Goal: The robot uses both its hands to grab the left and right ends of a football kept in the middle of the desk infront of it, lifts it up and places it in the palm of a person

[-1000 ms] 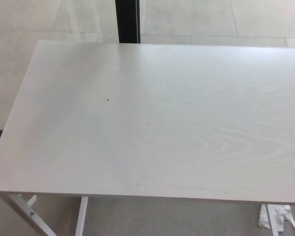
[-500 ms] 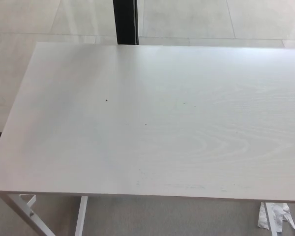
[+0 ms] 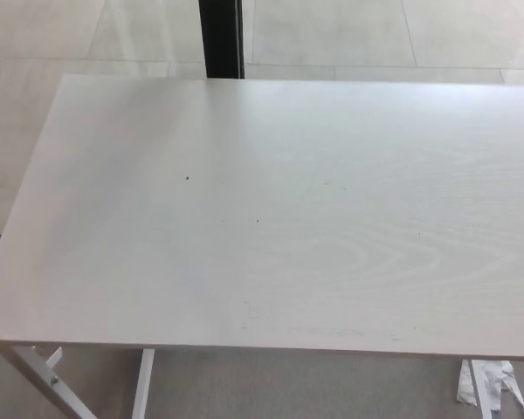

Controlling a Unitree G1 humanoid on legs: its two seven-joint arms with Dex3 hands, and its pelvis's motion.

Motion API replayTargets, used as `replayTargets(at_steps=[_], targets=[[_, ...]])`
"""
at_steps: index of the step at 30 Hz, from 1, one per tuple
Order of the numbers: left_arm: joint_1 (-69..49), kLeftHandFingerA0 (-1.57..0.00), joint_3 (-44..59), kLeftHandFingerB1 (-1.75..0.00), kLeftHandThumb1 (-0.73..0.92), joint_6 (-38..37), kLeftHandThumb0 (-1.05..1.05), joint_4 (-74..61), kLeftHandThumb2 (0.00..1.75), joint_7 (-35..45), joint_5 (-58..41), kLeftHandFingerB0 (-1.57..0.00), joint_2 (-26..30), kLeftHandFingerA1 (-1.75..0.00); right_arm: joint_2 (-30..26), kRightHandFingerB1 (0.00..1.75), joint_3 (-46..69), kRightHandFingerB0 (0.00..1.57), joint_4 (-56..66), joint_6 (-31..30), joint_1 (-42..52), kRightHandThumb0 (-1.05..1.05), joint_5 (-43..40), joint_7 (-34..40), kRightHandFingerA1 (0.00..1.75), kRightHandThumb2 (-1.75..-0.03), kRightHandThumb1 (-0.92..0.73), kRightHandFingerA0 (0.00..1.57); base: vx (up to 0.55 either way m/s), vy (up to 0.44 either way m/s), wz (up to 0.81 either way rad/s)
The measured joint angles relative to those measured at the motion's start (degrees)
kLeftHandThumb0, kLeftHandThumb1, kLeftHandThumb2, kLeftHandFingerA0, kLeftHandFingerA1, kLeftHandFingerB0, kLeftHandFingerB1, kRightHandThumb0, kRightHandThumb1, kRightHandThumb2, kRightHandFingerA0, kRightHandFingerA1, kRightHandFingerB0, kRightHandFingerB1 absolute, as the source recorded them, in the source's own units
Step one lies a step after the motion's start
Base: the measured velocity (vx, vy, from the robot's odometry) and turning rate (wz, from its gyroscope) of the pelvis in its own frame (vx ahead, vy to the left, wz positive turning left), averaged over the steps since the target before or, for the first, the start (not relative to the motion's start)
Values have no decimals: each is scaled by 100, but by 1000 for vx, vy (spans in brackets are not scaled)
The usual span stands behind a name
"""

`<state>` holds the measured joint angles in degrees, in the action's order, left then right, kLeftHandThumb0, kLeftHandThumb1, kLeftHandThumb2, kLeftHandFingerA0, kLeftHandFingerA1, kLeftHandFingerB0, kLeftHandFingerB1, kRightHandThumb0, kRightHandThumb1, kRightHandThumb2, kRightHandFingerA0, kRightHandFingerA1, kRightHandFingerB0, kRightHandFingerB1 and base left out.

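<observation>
Pale tiled floor [image 3: 349,30] lay behind white wood-grain desk [image 3: 271,209] with white metal legs [image 3: 44,371]. No football, person's palm or either robot hand showed, so grip state unknown.

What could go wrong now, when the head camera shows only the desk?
1. No football shows on the white desk, and no person's palm either, so a grab started now would probably close on nothing.
2. Neither robot hand is in view, so their positions cannot be checked.
3. The desk's right side is cut off by the picture edge; anything there is unseen.
</observation>
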<state>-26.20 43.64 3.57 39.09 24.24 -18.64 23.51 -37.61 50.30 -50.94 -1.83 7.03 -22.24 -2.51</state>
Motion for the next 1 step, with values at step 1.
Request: replayTargets(at_steps=[1], targets=[[-41, -44, -50, -34, 73, -1, -75, -54, 62, 20, 4, -30, -1, -42, 14, 28, -82, 13, -4, 45, 55, -80, 28, -23, 37, -62, -74, 20, 0, 0, 0]])
